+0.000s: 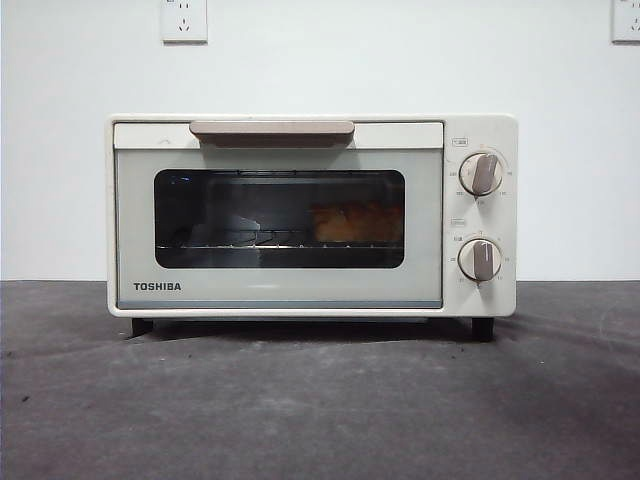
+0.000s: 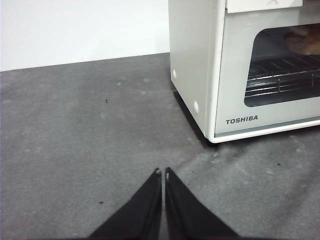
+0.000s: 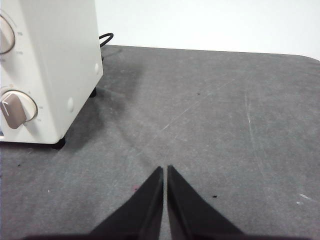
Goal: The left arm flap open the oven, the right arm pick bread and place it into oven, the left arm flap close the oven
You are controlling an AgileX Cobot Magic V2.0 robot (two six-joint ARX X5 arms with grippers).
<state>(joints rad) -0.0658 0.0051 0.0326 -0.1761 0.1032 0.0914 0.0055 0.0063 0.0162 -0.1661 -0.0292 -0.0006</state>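
Observation:
The cream-white TOSHIBA oven (image 1: 280, 290) stands in the middle of the table with its door closed. The golden bread (image 1: 355, 222) lies on the wire rack inside, behind the right half of the glass window. The bread also shows through the glass in the left wrist view (image 2: 302, 44). My left gripper (image 2: 163, 172) is shut and empty, low over the table off the oven's left front corner (image 2: 220, 115). My right gripper (image 3: 165, 169) is shut and empty, off the oven's knob side (image 3: 55, 65). Neither arm shows in the front view.
The dark grey table (image 1: 320, 400) spreads in front of the oven. A black power cable (image 3: 105, 39) runs behind the oven. Wall sockets (image 1: 184, 20) sit on the white wall behind. The table's far right edge (image 3: 305, 57) shows in the right wrist view.

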